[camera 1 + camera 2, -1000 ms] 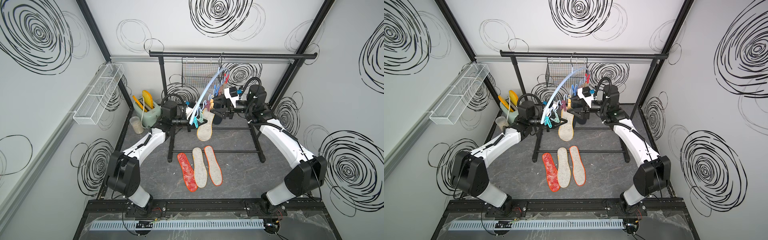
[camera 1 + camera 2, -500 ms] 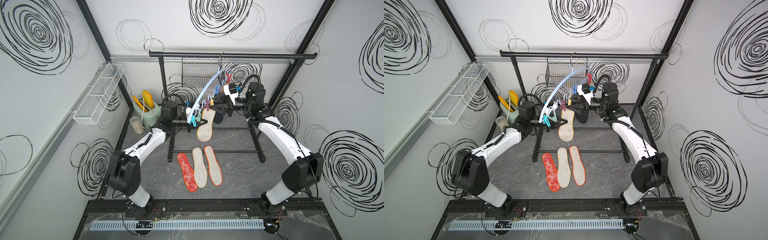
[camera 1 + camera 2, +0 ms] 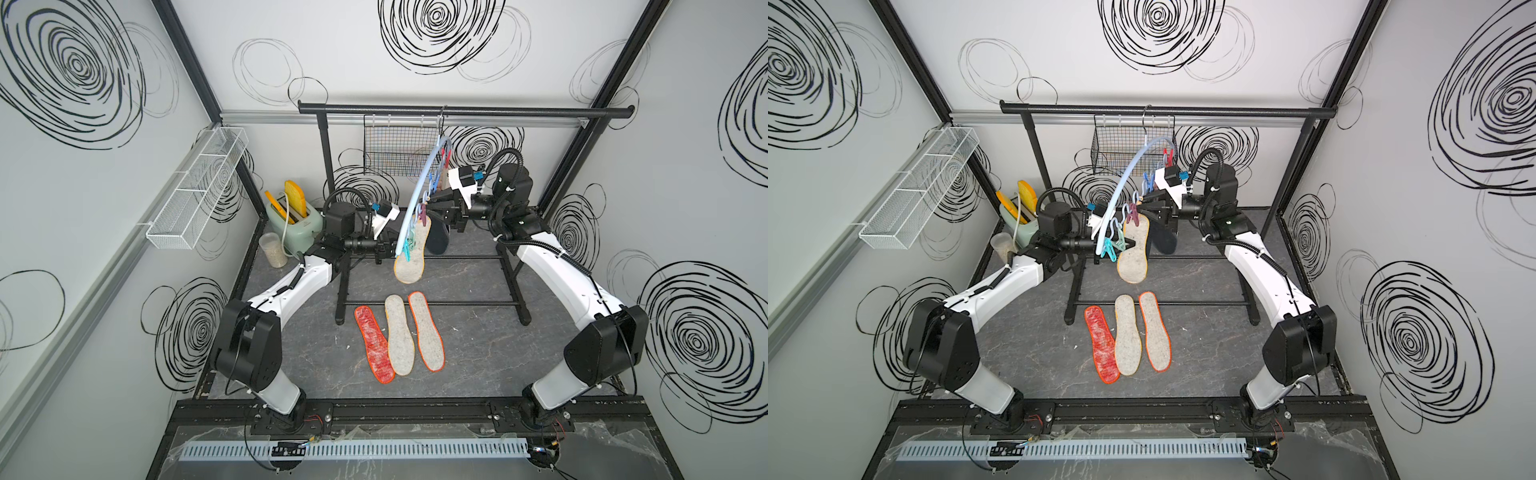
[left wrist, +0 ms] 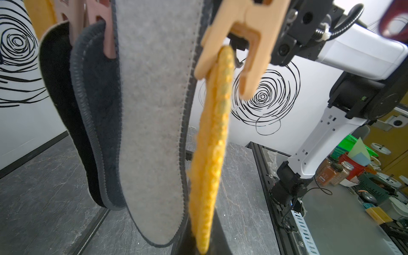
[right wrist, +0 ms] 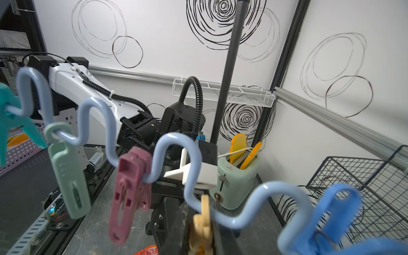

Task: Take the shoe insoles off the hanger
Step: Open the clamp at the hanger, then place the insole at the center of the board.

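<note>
Wavy pale-blue hanger [image 5: 176,137], splayed beige peg [image 4: 240,28]

garment rail [image 3: 457,111]: spans the far side, feet on the floor [image 3: 478,345].
hanger [image 3: 419,195]: hooked on the rail just left of centre, slanting down toward the near left.
wire basket [image 3: 395,153]: hung on the rail, just left of the hanger's hook.
hanging insoles [image 3: 411,253]: pegged side by side under the hanger's lower stretch, clear of the floor.
floor insoles [image 3: 401,336]: three side by side, near of the rail's base; the middle one overlaps the left one.
toaster [image 3: 296,224]: far left corner, left of the rail's left post.
jar [image 3: 273,250]: just near-left of the toaster.
wall shelf [image 3: 195,195]: on the left wall.
</note>
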